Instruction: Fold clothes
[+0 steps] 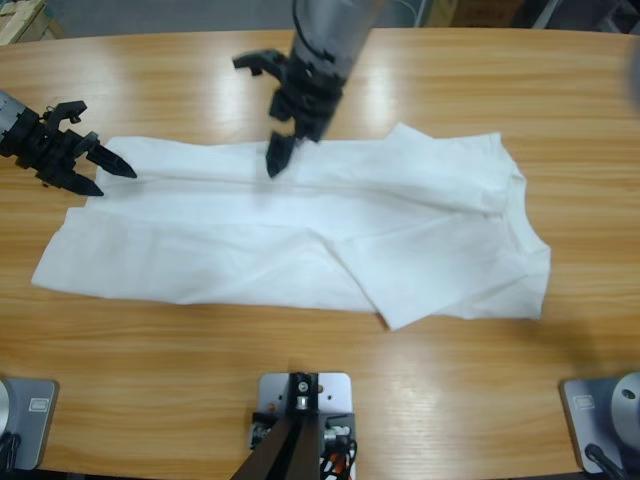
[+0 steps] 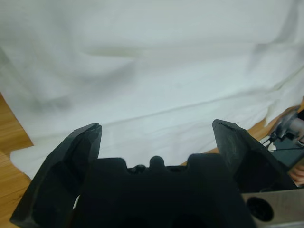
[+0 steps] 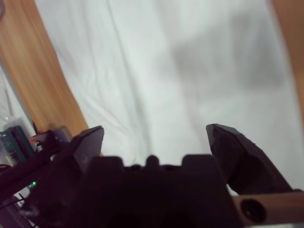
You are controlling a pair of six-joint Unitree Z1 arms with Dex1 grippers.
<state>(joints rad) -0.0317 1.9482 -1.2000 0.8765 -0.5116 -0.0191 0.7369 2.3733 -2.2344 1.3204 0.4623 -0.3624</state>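
Right gripper (image 3: 154, 135) spread wide, empty, above the middle of the T-shirt (image 1: 300, 240).
Left gripper (image 2: 156, 130) equally wide and empty at the shirt's left end; laid lengthwise across the table (image 1: 500, 90), long sides seemingly folded in, crosswise folds probably left.

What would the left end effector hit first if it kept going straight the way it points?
The white T-shirt: its near edge lies just ahead of the left end effector, jaws open. Its height is unclear, so it may only skim the fabric.
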